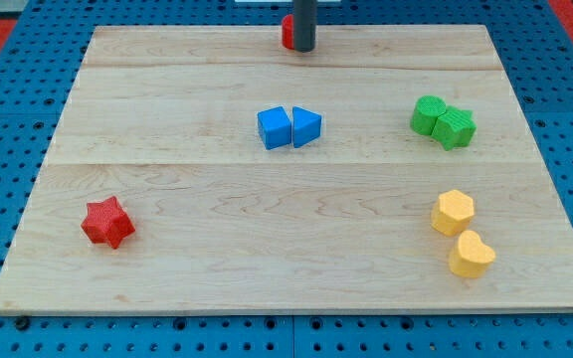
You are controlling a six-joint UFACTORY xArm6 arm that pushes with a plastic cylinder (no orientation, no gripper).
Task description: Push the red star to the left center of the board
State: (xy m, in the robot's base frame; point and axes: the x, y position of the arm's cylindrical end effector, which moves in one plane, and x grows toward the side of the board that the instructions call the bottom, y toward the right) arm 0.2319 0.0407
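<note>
Wooden board [296,278] on a blue pegboard bench [8,129]. No containers on it; blocks lie loose on the wood.

Red star [107,223]: lower left part of the board, near the left edge and closer to the bottom-left corner than to the top-left. It lies flat. One point faces the view's top, slightly tilted right. No clear long axis; it is about as wide as it is tall.

My tip [303,48]: at the board's top edge, near the middle, well apart from the star. A small red block [287,32], shape unclear, sits just beside the rod on its left, partly hidden by it. The arm has no jaws to open or close, only the rod.

Other blocks:
- Blue cube [275,128] and blue triangle [306,127], touching, centre of the board.
- Two green blocks [443,122], touching, toward the right edge, upper half.
- Yellow hexagon [453,212] and yellow heart [472,255], touching, near the bottom-right corner.
</note>
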